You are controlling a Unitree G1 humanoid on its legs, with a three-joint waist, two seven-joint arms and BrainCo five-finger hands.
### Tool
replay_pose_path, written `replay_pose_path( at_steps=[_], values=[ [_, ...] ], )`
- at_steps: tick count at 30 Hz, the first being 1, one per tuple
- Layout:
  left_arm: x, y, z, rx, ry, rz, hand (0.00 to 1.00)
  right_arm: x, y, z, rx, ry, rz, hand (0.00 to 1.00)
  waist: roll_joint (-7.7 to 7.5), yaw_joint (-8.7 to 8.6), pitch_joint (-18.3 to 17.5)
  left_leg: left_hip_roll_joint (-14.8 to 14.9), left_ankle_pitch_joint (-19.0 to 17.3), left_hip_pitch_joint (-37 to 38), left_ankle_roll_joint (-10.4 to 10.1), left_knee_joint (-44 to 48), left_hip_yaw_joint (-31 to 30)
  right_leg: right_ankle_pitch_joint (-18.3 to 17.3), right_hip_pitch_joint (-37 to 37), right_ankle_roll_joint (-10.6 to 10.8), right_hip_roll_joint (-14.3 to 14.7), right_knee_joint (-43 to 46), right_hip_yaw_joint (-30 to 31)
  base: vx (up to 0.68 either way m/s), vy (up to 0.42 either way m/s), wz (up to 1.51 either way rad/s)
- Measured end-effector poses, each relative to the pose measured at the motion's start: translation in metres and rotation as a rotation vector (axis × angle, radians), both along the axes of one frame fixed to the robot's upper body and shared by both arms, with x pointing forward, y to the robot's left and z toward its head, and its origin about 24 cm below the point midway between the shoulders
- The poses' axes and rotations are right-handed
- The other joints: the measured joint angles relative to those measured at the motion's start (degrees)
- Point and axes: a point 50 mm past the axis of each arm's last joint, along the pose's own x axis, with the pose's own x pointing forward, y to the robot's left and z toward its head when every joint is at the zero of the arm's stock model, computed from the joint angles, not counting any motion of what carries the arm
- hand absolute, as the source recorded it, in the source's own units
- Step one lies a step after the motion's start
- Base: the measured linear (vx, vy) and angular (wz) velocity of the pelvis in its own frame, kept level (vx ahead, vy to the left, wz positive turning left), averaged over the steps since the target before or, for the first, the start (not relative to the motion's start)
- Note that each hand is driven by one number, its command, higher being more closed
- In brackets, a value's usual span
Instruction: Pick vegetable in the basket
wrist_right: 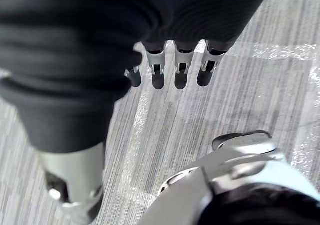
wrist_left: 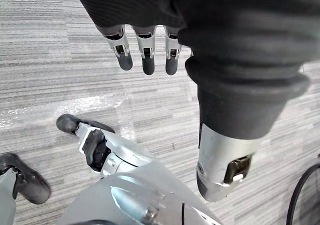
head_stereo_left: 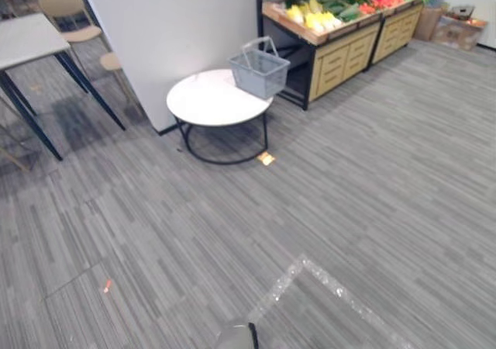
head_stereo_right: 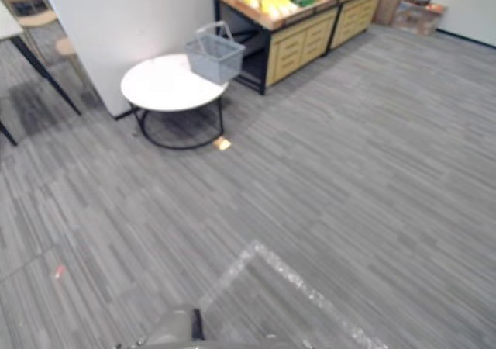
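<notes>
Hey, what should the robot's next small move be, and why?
Probably a step forward toward the table: the basket on it and the vegetable stand behind lie far across the floor, seemingly out of reach. The left hand and right hand hang open above the floor, holding nothing.

Round white counter carries grey basket at its edge; wooden stand nearby holds vegetables.
</notes>
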Motion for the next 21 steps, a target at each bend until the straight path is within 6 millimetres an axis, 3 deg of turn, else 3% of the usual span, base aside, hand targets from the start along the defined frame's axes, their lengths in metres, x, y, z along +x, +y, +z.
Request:
replay_pose_path(
  at_steps=[3,5,6,7,8,9,10,12,14,16,17,18,19,20,21],
  values=[
    [0.000,-0.001,0.000,-0.002,-0.005,0.004,0.00,0.026,-0.001,0.004,-0.010,-0.068,0.018,0.00,0.03,0.65,-0.1,-0.8,1.2,-1.2,0.3,-16.6,1.0,-1.0,0.5,1.9,-2.7,-0.5,0.6,0.26,0.152,-0.14],
    [-0.002,-0.003,0.000,-0.005,-0.003,0.009,0.00,0.040,0.003,0.007,-0.017,-0.107,0.074,0.00,0.35,0.70,-0.3,-0.2,5.2,-0.9,-0.3,-29.2,1.6,-2.0,2.7,4.6,-4.7,-1.9,1.2,0.40,0.304,-0.16],
    [-0.002,-0.003,0.000,-0.005,-0.003,0.011,0.00,0.042,0.004,0.008,-0.017,-0.111,0.089,0.00,0.44,0.76,-0.4,0.0,5.9,-0.9,-0.2,-31.2,1.6,-2.3,3.6,5.5,-5.1,-2.5,1.3,0.52,0.439,-0.20],
    [-0.004,-0.003,0.000,-0.007,-0.003,0.016,0.00,0.044,0.007,0.008,-0.013,-0.118,0.107,0.00,0.39,1.08,-0.9,0.4,9.2,-1.0,-0.6,-32.4,2.4,-2.7,5.5,6.4,-6.2,-4.3,1.5,0.48,0.392,-0.19],
    [-0.008,-0.001,0.000,-0.005,0.003,0.019,0.00,0.043,0.011,0.007,-0.004,-0.116,0.106,0.00,0.26,1.33,-1.8,-0.1,10.9,-0.8,0.3,-31.4,3.8,-2.7,6.3,6.4,-7.2,-5.2,1.7,0.53,0.344,-0.33],
    [-0.008,0.005,0.001,0.013,-0.003,0.025,0.00,0.043,0.024,0.005,0.034,-0.120,0.097,0.00,-1.85,1.98,-4.2,-1.6,6.7,-2.2,2.4,-28.0,6.5,-0.1,5.6,4.5,-9.5,-6.0,4.2,0.43,0.239,-0.33],
    [-0.007,0.005,0.001,0.014,-0.006,0.025,0.00,0.044,0.029,0.005,0.049,-0.125,0.096,0.00,-1.92,2.24,-4.6,-1.6,5.4,-2.5,2.8,-26.5,7.0,1.9,5.3,4.1,-9.8,-5.9,5.4,0.64,0.392,-0.41],
    [-0.010,0.009,0.002,0.024,-0.002,0.028,0.00,0.040,0.033,0.003,0.068,-0.121,0.054,0.00,-2.88,2.89,-6.6,-2.8,2.7,-1.7,5.8,-24.7,8.6,6.5,4.9,4.8,-11.7,-4.4,8.6,0.52,0.350,-0.17],
    [-0.010,0.009,0.001,0.025,0.010,0.003,0.00,0.033,0.024,0.003,0.060,-0.112,-0.046,0.00,-3.15,2.53,-8.4,-5.0,1.5,1.3,7.3,-26.6,9.5,12.1,1.8,4.5,-13.2,2.5,10.9,0.42,0.270,0.00],
    [-0.009,0.009,0.001,0.026,0.025,-0.052,0.00,0.027,0.016,0.002,0.049,-0.097,-0.104,0.00,-2.41,2.20,-8.6,-6.5,0.2,6.4,7.0,-31.1,8.8,18.7,-2.8,4.4,-14.1,14.5,11.0,0.43,0.308,0.07],
    [-0.009,0.011,0.001,0.033,0.036,-0.097,0.00,0.020,0.016,0.001,0.048,-0.078,-0.108,0.00,-2.34,1.39,-8.6,-7.9,-0.6,9.7,6.9,-33.5,8.2,23.9,-5.9,4.3,-15.4,23.4,11.0,0.34,0.242,0.27],
    [-0.008,0.013,0.002,0.039,0.037,-0.117,0.00,0.017,0.017,0.000,0.051,-0.069,-0.110,0.00,-2.46,0.51,-8.4,-8.8,-1.3,11.9,7.4,-34.5,7.7,25.0,-8.7,4.4,-16.3,31.4,10.6,0.41,0.244,0.28],
    [-0.006,0.014,0.002,0.045,0.041,-0.141,0.00,0.015,0.017,0.000,0.054,-0.068,-0.112,0.00,-2.72,0.07,-8.0,-9.9,-2.1,15.3,7.8,-35.7,7.1,23.5,-12.4,3.1,-16.7,41.4,10.2,0.32,0.138,0.30],
    [-0.007,0.014,0.002,0.044,0.050,-0.162,0.00,0.016,0.011,0.001,0.036,-0.071,-0.109,0.00,-2.38,-1.25,-7.8,-10.3,-2.9,18.9,8.0,-36.9,6.0,20.4,-15.2,2.2,-16.1,48.6,8.7,0.32,0.119,0.27],
    [-0.007,0.013,0.001,0.041,0.056,-0.173,0.00,0.015,0.009,0.001,0.029,-0.072,-0.107,0.00,-2.20,-1.33,-7.7,-10.5,-3.1,20.6,7.9,-37.6,5.8,18.1,-16.3,2.2,-15.8,50.6,7.5,0.30,0.090,0.32]
  ],
)
